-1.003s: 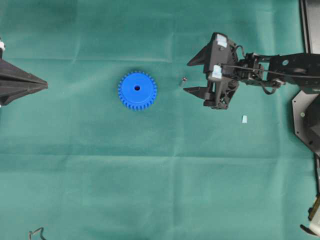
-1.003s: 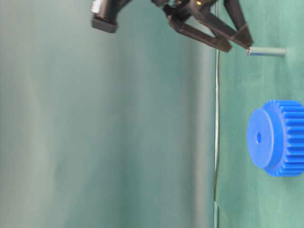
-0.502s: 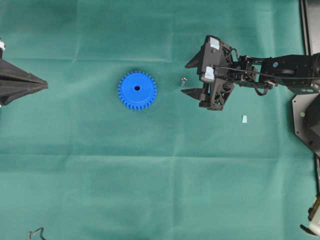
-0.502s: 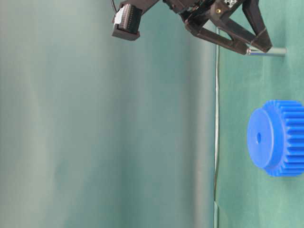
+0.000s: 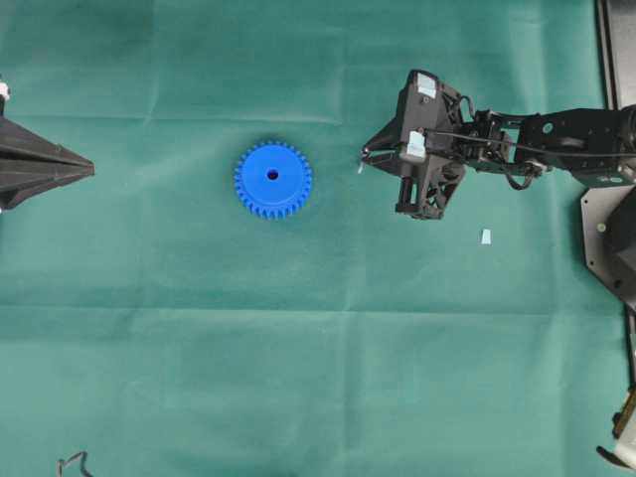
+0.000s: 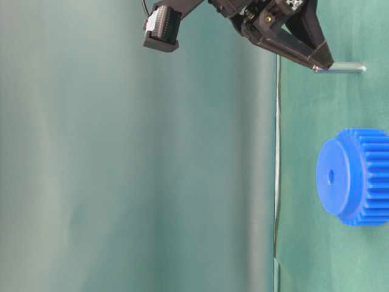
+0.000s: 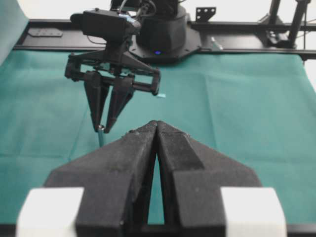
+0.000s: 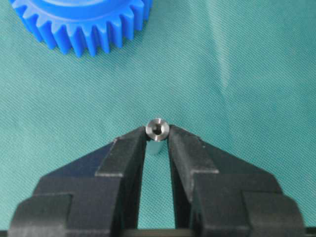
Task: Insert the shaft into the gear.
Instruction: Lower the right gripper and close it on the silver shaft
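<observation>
Overhead, the blue gear (image 5: 273, 179) lies flat on the green cloth (image 5: 298, 348), centre hole up, nothing in it; the right gripper (image 5: 368, 155) reaches in from the right with its fingertips drawn together on the shaft (image 5: 362, 161), which shows as a small pale speck just right of the gear but apart from it; the left gripper (image 5: 89, 169) rests at the left edge, its jaws pressed shut and empty; a small pale scrap (image 5: 486, 237) lies on the cloth below the right arm.

From table level the shaft (image 6: 343, 68) stands upright on the cloth, the right gripper's tips (image 6: 323, 64) pinching its top end; the gear (image 6: 355, 176) sits beside it, well clear, showing a raised hub.

The left wrist camera looks past its own closed fingers (image 7: 123, 173) at the right gripper (image 7: 102, 129) opposite, tips on the shaft (image 7: 100, 133); black frame rails (image 7: 237, 39) edge the cloth behind.

The right wrist camera shows the shaft's shiny hollowed end (image 8: 158, 128) clamped between both fingers (image 8: 123, 153); the gear's teeth (image 8: 84, 29) lie beyond.
</observation>
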